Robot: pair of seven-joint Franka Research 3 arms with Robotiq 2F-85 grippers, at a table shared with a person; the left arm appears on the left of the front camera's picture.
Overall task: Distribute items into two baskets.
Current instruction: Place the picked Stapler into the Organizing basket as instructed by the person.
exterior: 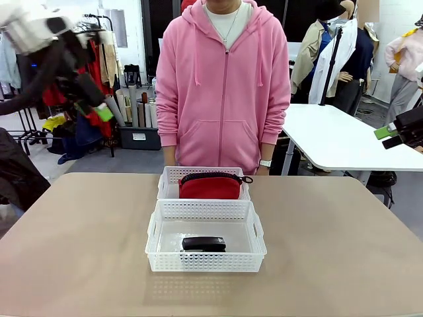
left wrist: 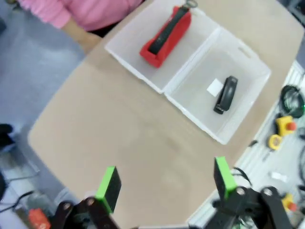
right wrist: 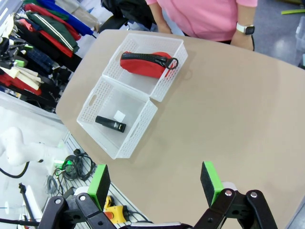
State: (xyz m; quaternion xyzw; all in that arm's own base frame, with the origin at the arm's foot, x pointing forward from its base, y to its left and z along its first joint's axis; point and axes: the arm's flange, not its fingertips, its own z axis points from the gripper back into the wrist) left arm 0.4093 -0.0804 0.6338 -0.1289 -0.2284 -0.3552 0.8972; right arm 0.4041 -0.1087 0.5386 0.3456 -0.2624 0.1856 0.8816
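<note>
Both claws hang wide open and empty: left gripper (left wrist: 164, 183) and right gripper (right wrist: 155, 183), high over the table (exterior: 79, 251). At frame centre, the pouch (exterior: 210, 186) fills the far basket (exterior: 169, 178) and the stapler (exterior: 203, 244) lies in the near basket (exterior: 153, 244). I'd say little can go wrong unless a descending arm nudges the touching baskets.

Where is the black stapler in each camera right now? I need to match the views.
Front view: black stapler lies low centre, in the near basket.
Left wrist view: stapler right of centre, beside a small white label.
Right wrist view: stapler left of centre.
Shared landmark: red pouch in the neighbouring basket.
</note>
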